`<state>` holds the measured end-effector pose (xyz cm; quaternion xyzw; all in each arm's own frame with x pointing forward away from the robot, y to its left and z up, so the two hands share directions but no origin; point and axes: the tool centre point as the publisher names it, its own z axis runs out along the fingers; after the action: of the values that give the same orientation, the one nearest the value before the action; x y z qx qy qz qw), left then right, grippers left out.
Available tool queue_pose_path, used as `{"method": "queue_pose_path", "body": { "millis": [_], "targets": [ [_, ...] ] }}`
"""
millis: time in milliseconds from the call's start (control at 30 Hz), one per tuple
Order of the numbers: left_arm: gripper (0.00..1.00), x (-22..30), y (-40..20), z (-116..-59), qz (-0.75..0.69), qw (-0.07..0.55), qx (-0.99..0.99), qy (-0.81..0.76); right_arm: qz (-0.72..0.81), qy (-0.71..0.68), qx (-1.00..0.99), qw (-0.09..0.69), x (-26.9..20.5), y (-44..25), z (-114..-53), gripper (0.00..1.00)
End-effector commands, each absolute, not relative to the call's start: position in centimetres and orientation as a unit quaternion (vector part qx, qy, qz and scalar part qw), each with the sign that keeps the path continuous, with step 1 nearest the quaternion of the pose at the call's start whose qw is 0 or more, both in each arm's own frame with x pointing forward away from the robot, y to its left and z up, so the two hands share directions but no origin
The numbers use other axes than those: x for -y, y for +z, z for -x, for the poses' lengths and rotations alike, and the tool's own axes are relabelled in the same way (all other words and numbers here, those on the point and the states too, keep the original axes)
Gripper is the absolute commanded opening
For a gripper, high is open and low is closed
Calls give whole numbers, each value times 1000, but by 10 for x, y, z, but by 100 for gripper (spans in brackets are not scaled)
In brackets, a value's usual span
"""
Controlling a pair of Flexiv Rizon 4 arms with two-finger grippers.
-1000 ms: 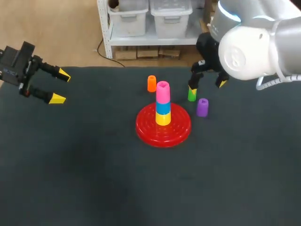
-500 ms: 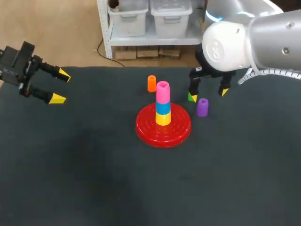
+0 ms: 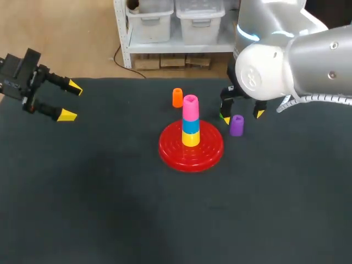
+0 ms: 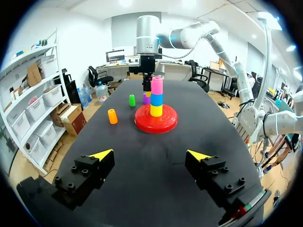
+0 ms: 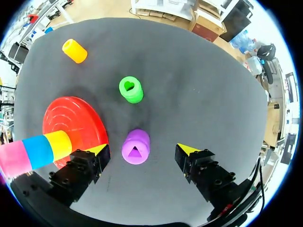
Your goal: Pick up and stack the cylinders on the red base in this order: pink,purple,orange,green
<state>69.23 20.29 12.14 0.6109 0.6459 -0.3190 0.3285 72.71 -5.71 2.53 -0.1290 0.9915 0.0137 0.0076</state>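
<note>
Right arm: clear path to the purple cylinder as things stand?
Probably yes: the purple cylinder stands upright between its open jaws, untouched; the green cylinder sits clear ahead.

Purple cylinder [image 5: 136, 147] between open end effector [image 5: 142, 149] fingers

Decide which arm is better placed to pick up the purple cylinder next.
Right: the right gripper, open, hangs just above the purple cylinder; the left gripper is far off at the edge of the table.

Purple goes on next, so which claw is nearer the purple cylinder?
Right. The right claw hangs open over the purple cylinder, straddling it; the left claw is far off by the table's left edge.
</note>
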Motion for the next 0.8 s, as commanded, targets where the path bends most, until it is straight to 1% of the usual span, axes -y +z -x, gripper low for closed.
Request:
{"method": "queue_pose_path", "body": {
  "millis": [33, 167, 300, 367, 400, 433, 467, 567, 600, 633, 800],
  "targets": [
    [100, -204, 121, -692, -611, 330, -645, -319, 130, 12, -991, 11, 55, 23, -730, 85],
    [100, -204, 121, -692, -611, 330, -645, -319, 135, 12, -991, 8, 52, 21, -733, 79],
    [100, -204, 121, -692, -611, 330, -645, -319, 133, 11, -991, 6, 52, 14, -730, 75],
    [100, -204, 121, -692, -611, 330, -645, -319, 131, 10, -991, 7, 52, 13, -731, 71],
    [100, -204, 121, -692, -611, 330, -645, -319, 131, 9, -991, 8, 52, 13, -732, 62],
    [100, -204, 121, -692, -611, 330, -645, -319, 131, 9, -991, 8, 51, 12, -733, 50],
    [100, -204, 121, -692, -611, 330, -645, -319, 131, 7, -991, 11, 51, 12, -734, 47],
    [100, -204, 121, -692, -611, 330, -645, -319, 132, 4, -991, 14, 52, 12, -737, 22],
    [100, -204, 121, -692, -611, 330, -645, -319, 132, 3, -991, 15, 51, 12, -737, 13],
    [100, -204, 121, -692, -611, 330, -645, -319, 132, 3, -991, 15, 52, 12, -738, 0],
    [100, -204, 121, -692, -611, 330, -645, -319, 135, -4, -990, 43, 55, 37, -733, 0]
  ]
}}
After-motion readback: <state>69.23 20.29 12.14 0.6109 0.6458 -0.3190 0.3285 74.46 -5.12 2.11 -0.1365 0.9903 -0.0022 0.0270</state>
